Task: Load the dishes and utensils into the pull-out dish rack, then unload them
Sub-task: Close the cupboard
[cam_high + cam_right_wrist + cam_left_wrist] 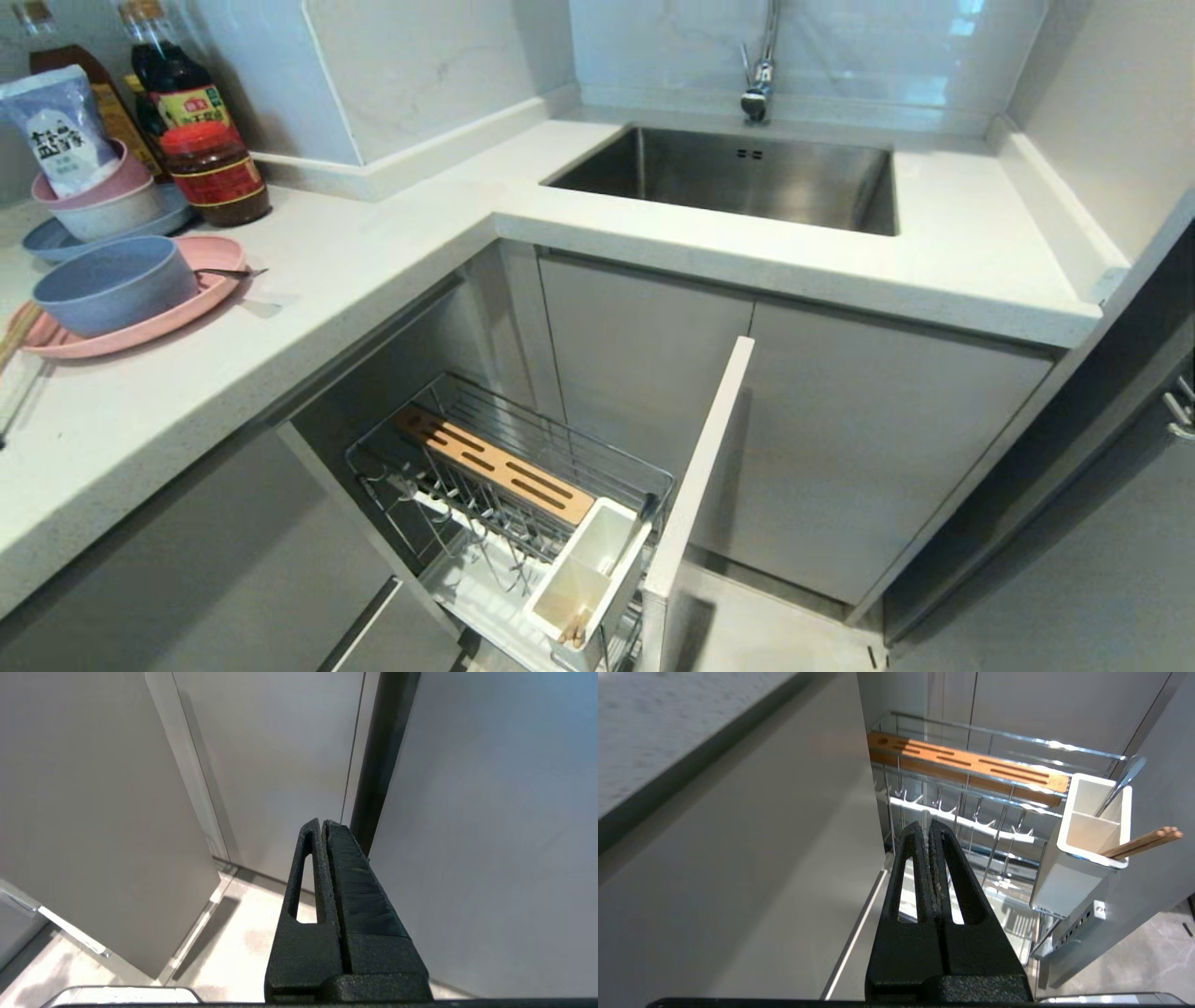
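1. Left end effector (930, 828): fingers pressed together, holding nothing, pointing at the pull-out dish rack (971, 812) from just outside it. Not seen in the head view.
2. Right end effector (323, 826): pressed together too, empty, parked facing plain cabinet doors (280, 765) and the floor.
3. Rack is pulled out in the head view at about 6 o'clock, below the worktop (373, 280). Plate dividers bare; a slotted wooden block (495, 464) lies along its far side.
4. White utensil box (1083, 844) at the rack's front end: chopsticks (1143, 842) lean out of the near compartment, and a metal utensil handle (1122, 781) stands in the far one. Spoon or fork, cannot tell.
5. Pink plate (201, 280) sits on the worktop at about 9 o'clock in the head view, with the blue-grey bowl (112, 285) on it. Another slim metal utensil (229, 273) rests on the plate rim beside the bowl.
6. Further back, at 10 o'clock: stacked bowls on a blue plate (56, 245), sauce jar (217, 175), bottles. Sink (747, 177) at 12 o'clock.
7. Handling judgement: plate and bowl look light, stiff and matte, so not very slippery. Grip each at the rim. The utensils are thin and slick, so pinch mid-handle. Chopsticks are light and may splay, so take both together near the upper end.
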`<state>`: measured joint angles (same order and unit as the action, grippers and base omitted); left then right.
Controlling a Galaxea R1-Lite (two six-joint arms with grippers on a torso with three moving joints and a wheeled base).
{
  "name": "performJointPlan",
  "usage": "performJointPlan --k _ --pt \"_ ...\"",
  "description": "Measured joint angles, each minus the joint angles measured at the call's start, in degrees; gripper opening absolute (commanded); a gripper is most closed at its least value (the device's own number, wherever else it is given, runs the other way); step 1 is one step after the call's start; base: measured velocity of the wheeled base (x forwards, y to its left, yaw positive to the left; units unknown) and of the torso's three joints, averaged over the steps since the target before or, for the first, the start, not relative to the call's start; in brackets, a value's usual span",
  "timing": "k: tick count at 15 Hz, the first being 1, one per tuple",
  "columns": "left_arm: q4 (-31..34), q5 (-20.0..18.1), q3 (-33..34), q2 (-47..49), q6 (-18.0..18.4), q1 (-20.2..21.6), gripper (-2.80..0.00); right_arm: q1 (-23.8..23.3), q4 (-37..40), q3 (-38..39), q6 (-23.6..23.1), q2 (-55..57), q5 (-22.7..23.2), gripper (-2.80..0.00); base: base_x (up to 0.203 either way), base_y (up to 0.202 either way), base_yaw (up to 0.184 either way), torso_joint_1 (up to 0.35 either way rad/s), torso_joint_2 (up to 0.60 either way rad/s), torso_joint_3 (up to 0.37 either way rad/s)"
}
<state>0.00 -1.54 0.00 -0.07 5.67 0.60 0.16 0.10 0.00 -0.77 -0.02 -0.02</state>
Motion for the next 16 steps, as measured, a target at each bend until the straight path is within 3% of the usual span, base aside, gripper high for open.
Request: performJointPlan --k 16 --pt "-0.1 0.0 0.0 0.0 -0.3 0.0 -2.80 0.0 0.0 0.0 0.0 0.0 0.0 -2.80 0.000 0.000 0.000 0.003 0.00 0.200"
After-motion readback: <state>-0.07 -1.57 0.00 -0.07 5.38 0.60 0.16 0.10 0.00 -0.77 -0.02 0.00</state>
